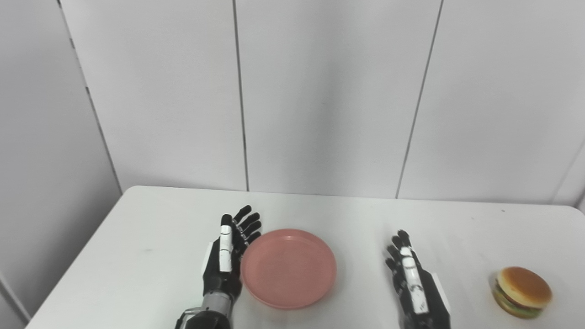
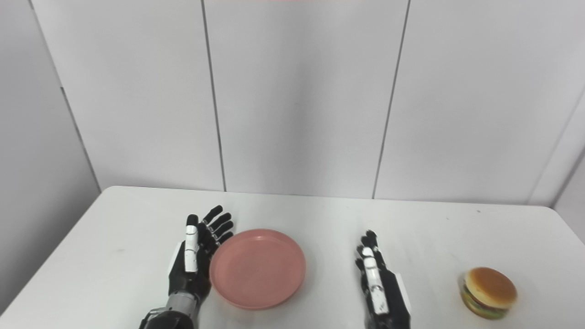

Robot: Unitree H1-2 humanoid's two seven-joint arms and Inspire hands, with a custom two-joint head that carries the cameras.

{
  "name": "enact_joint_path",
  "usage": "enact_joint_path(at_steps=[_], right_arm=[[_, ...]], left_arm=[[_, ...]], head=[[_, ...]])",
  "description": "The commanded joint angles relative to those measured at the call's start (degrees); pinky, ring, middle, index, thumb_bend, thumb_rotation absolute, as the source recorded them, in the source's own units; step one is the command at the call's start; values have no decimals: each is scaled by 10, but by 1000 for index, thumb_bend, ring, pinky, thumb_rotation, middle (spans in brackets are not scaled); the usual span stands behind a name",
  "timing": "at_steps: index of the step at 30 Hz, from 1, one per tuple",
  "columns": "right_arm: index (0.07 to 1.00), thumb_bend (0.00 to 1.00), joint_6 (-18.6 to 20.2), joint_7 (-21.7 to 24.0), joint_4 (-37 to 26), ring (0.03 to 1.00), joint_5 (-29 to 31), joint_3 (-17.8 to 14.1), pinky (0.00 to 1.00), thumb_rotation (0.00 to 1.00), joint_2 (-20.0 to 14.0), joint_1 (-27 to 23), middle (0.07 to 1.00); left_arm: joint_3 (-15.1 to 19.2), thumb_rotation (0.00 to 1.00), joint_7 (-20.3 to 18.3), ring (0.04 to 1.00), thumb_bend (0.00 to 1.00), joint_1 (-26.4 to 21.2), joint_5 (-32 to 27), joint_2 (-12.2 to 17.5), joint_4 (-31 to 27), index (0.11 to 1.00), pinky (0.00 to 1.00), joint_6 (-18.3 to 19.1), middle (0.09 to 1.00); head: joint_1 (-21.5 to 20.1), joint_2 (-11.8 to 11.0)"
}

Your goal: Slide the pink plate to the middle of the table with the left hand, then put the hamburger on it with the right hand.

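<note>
The pink plate (image 1: 289,268) lies flat on the white table (image 1: 137,237), a little left of its middle. My left hand (image 1: 227,256) is open, fingers straight, and stands edge-on right against the plate's left rim. My right hand (image 1: 413,281) is open and empty, to the right of the plate with a gap between them. The hamburger (image 1: 522,292) sits on the table near the front right, well to the right of my right hand. The same things show in the right eye view: the plate (image 2: 257,268), the left hand (image 2: 194,256), the right hand (image 2: 380,285) and the hamburger (image 2: 489,292).
White wall panels (image 1: 320,91) stand behind the table's far edge. The table's left edge (image 1: 77,265) runs diagonally well to the left of my left arm. Nothing else lies on the table.
</note>
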Motion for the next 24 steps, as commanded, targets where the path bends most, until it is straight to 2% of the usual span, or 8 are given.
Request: enact_joint_path(at_steps=[1, 9, 12, 14, 17, 19, 22, 24], right_arm=[[1000, 531, -13, -1, -17, 979, -7, 5, 1000, 922, 7, -25, 992], [1000, 558, -8, -9, -22, 982, -7, 4, 1000, 886, 15, -38, 985], [991, 564, -20, -20, -23, 990, -37, -1, 1000, 873, -5, -50, 975], [977, 613, -19, -25, -24, 985, -60, -6, 1000, 840, -25, -60, 964], [947, 639, -22, -9, -19, 952, -96, -9, 984, 768, -89, -84, 931], [935, 682, 15, 21, -35, 929, -109, -14, 936, 720, -157, -99, 920], [906, 771, 53, 46, -58, 884, -123, -21, 862, 626, -220, -104, 887], [908, 794, 69, 57, -74, 868, -142, -24, 834, 634, -262, -97, 870]], left_arm=[[-11, 1000, -9, 866, 786, 27, 10, -8, -4, 850, 863, 15, 858], [-33, 1000, -6, 892, 792, 45, 29, -18, -44, 877, 882, 40, 884], [-40, 1000, -9, 892, 805, 51, 27, -25, -58, 875, 890, 60, 883], [-47, 1000, -8, 891, 806, 55, 29, -28, -65, 881, 881, 65, 888], [-59, 1000, -6, 897, 800, 59, 44, -30, -62, 887, 881, 49, 894], [-64, 1000, -8, 903, 803, 61, 52, -30, -54, 889, 896, 35, 897], [-66, 1000, -10, 905, 816, 63, 55, -31, -53, 894, 895, 30, 902], [-66, 1000, -13, 917, 819, 64, 52, -31, -53, 906, 917, 28, 917]], head=[[-1, 1], [-36, 19], [-49, 30], [-53, 33], [-61, 36], [-70, 36], [-78, 36], [-87, 35]])
